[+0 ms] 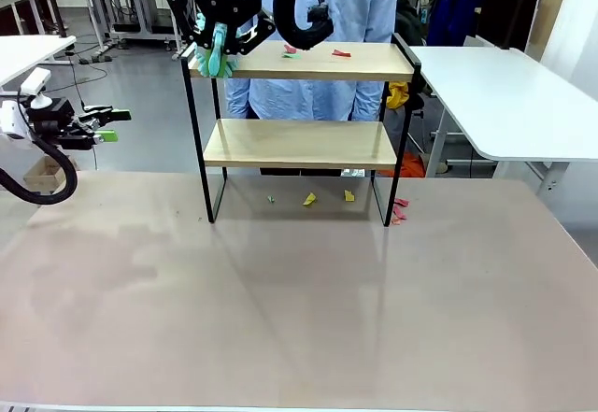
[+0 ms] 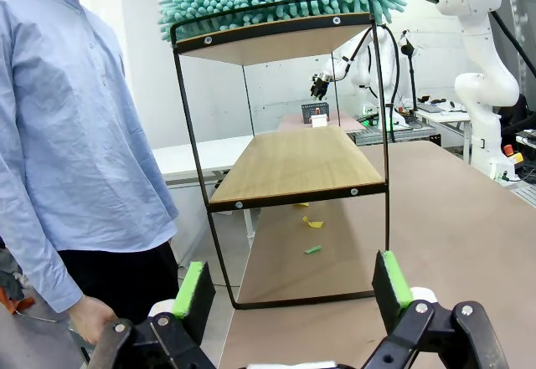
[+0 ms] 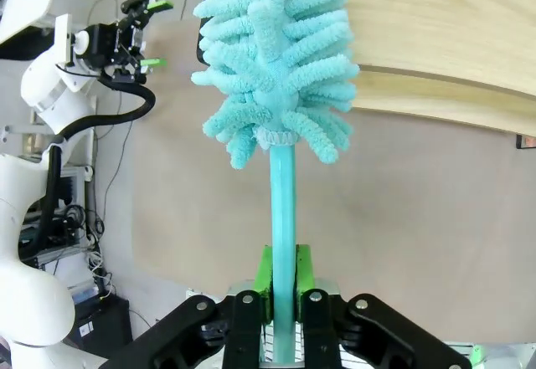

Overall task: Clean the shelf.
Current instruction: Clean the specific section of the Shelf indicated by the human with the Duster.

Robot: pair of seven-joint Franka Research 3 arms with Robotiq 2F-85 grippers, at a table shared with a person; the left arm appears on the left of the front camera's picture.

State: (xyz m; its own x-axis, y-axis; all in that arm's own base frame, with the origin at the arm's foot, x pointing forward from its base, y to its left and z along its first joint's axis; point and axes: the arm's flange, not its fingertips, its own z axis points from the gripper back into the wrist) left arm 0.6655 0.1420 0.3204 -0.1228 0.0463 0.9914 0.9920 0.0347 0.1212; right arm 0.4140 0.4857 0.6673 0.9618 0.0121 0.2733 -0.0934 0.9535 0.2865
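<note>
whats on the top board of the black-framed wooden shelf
A fluffy teal duster at its left end and pink, green and red scraps mid-board; anything beneath the duster is hidden.

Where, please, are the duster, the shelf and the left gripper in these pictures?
duster (image 3: 276,68): right wrist view, on its fluffy teal head.
shelf (image 1: 299,143): front view, on the lower wooden board.
left gripper (image 2: 291,277): left wrist view, midway between its green-padded fingertips.

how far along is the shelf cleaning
Partly done: the lower wooden board of the black-framed shelf looks bare, and paper scraps lie on the table beneath. In hand: the right claw holds a teal fluffy duster at the top board's left end. Left: red and green scraps up there.
</note>
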